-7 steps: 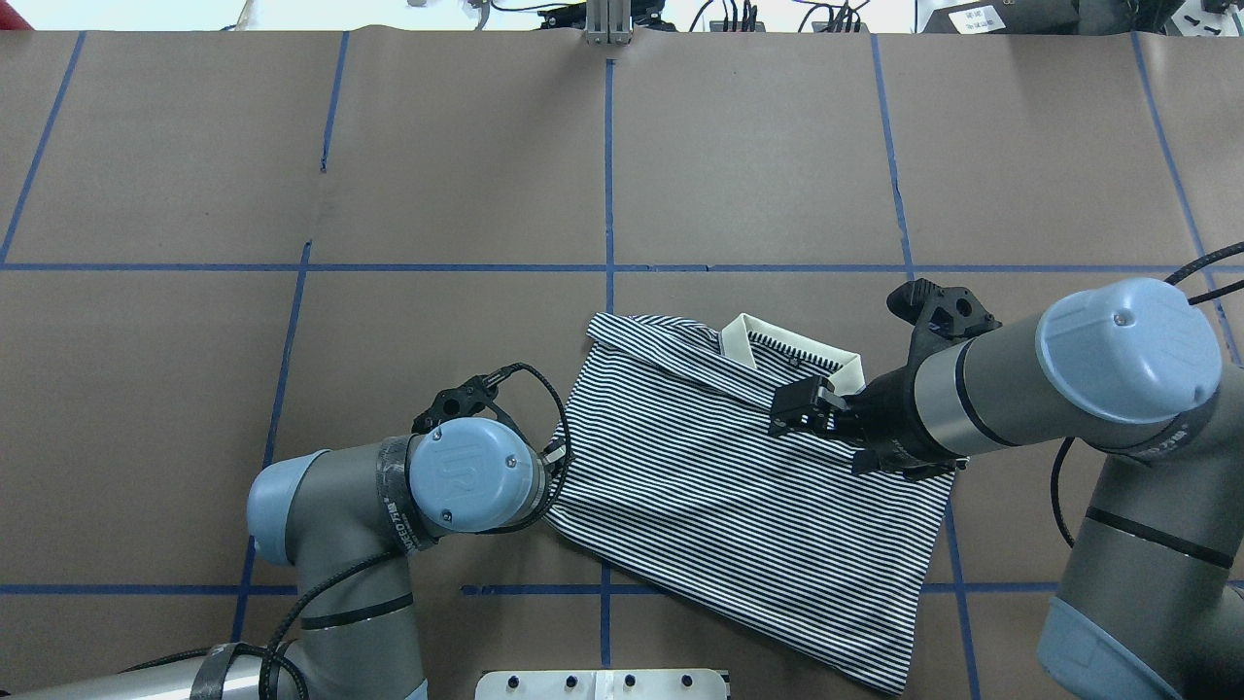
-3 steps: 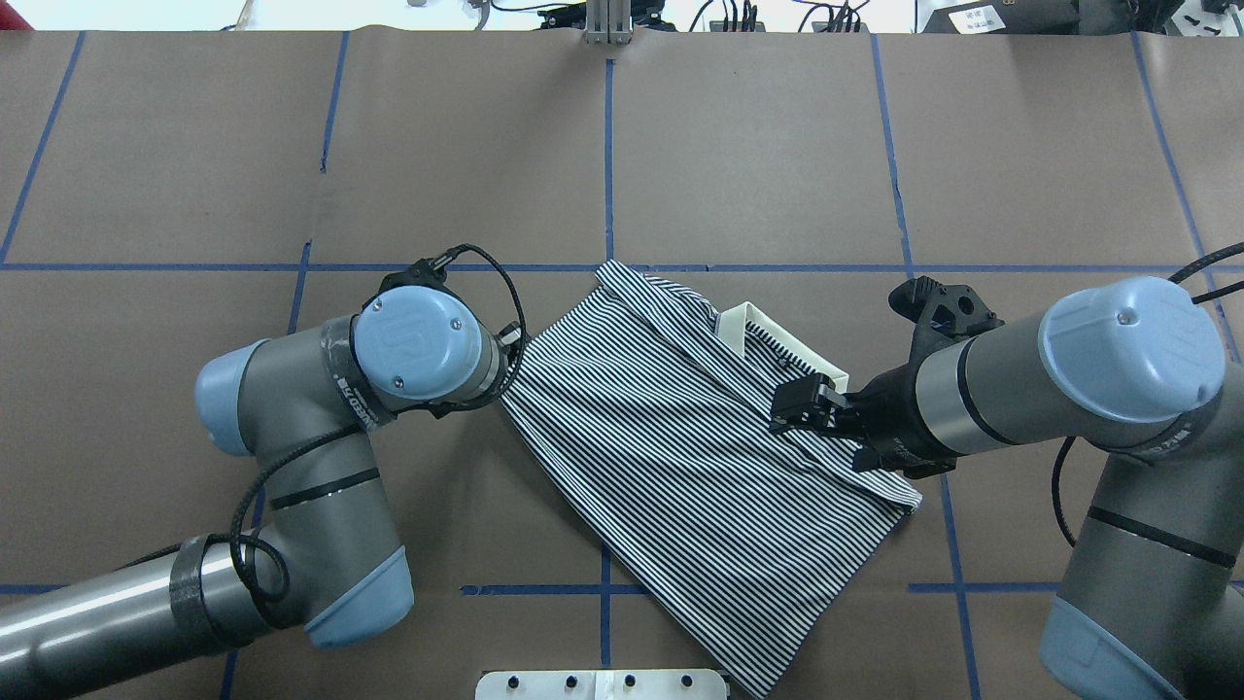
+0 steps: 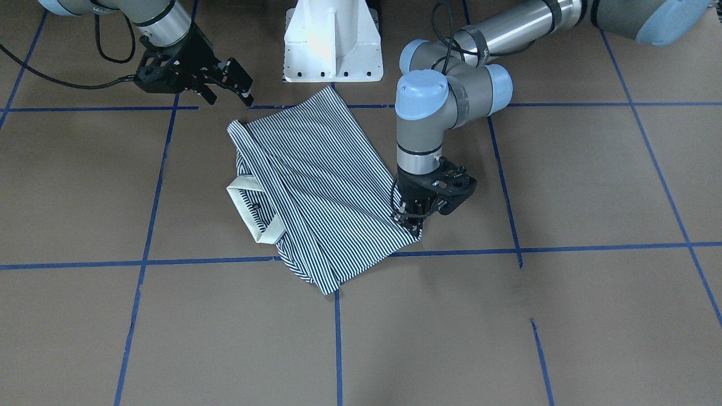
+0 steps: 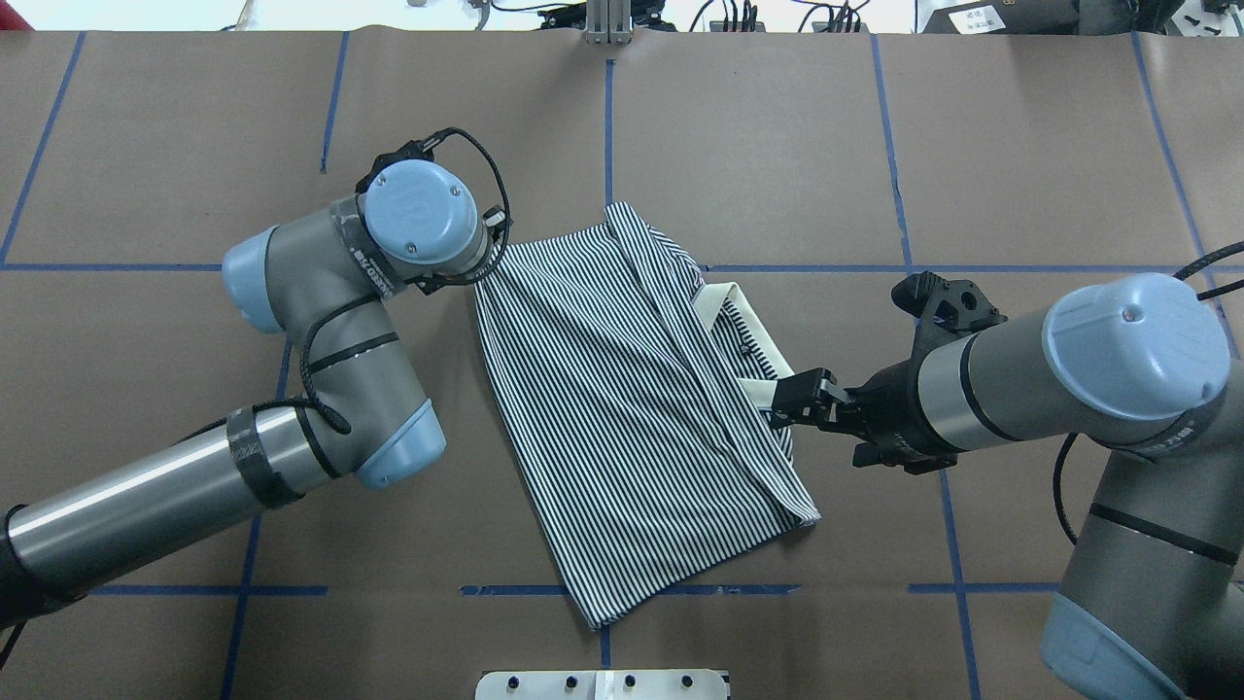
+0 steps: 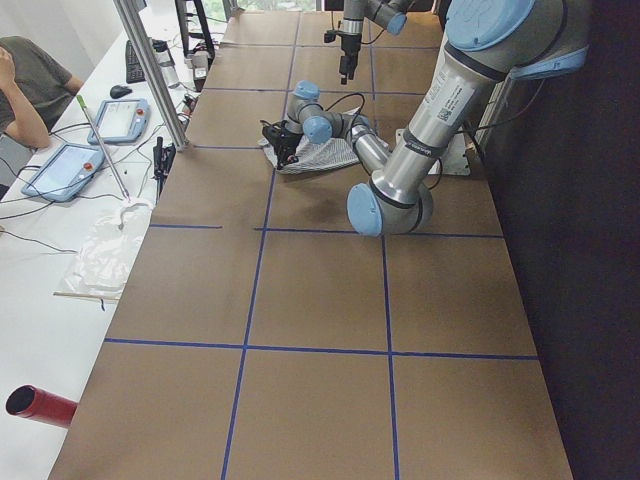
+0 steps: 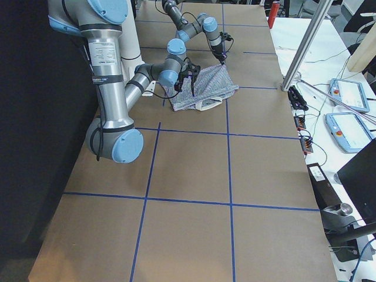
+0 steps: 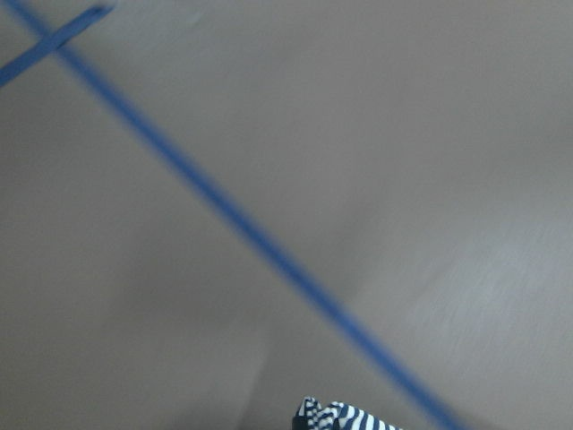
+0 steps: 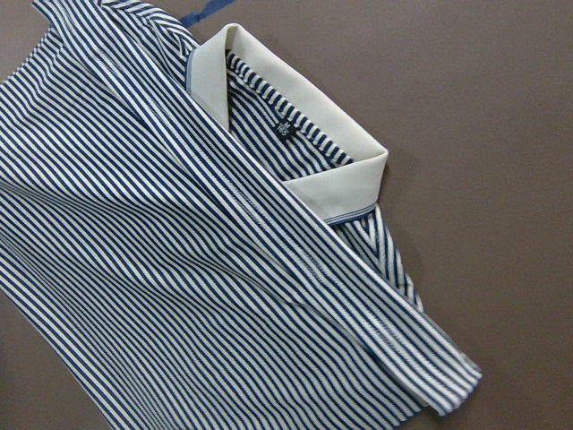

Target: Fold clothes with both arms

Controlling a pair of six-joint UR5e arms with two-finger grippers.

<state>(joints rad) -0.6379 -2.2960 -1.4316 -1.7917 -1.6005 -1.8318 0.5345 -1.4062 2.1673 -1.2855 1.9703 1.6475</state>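
The striped polo shirt (image 4: 622,418) lies folded on the brown table, with its cream collar (image 4: 739,326) turned toward my right arm. It also shows in the front view (image 3: 316,186). My left gripper (image 3: 414,223) points down at a tilt and is shut on the shirt's far left corner. In the overhead view its fingers are hidden under the wrist (image 4: 420,209). The left wrist view shows a scrap of striped cloth (image 7: 345,417) at its bottom edge. My right gripper (image 4: 775,406) is open and empty and hovers by the shirt's edge near the collar (image 8: 295,134).
The white pedestal base (image 3: 333,45) stands at the robot's side of the table. Blue tape lines (image 4: 609,146) cross the brown surface. A side bench with tablets (image 5: 60,170) and a seated person (image 5: 30,80) lies beyond the far edge.
My left arm has swung away from the robot, dragging the shirt corner with it. The shirt has turned and slid farther from the robot. My right gripper has barely moved.
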